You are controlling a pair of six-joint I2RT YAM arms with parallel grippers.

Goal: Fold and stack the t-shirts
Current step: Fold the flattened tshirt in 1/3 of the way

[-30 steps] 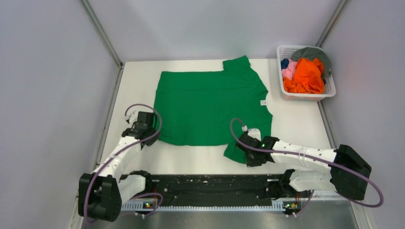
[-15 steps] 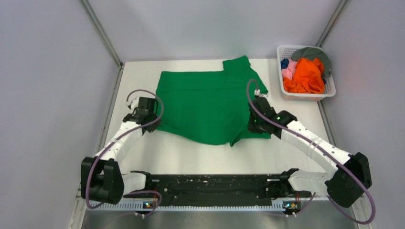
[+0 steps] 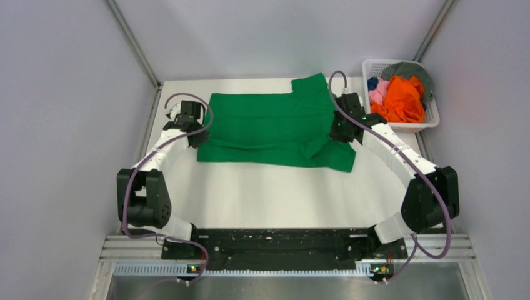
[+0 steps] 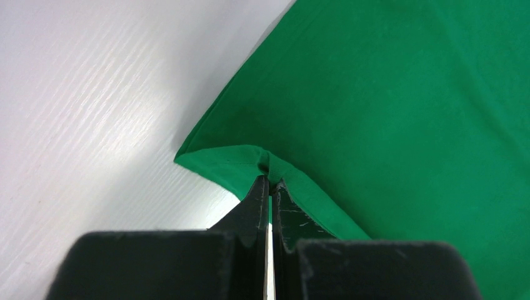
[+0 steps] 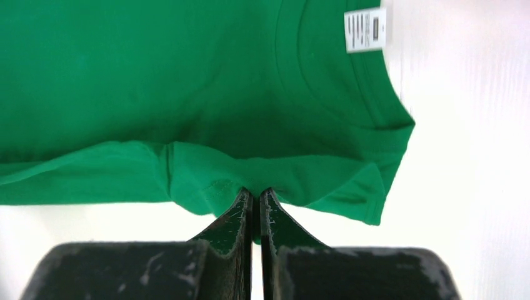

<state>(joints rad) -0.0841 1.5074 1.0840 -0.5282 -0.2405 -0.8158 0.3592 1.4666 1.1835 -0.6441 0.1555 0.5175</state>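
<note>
Two grippers are clamped on the green shirt (image 3: 269,128) — left gripper (image 4: 270,181) at its 9 o'clock edge, right gripper (image 5: 256,192) at 3 o'clock. The shirt is laid doubled over at the table's (image 3: 269,194) 12 o'clock — a basket (image 3: 400,125) is noted at 2 o'clock.

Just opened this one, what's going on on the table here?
Two robot arms are folding a green t-shirt on the white table. The left gripper is shut on a corner of the cloth, and the right gripper is shut on a fold of it near the collar, both out toward the far side of the table. The shirt lies doubled over and is not yet released. The other t-shirts, orange, pink and grey, sit bunched in the white basket at the far right corner.
</note>
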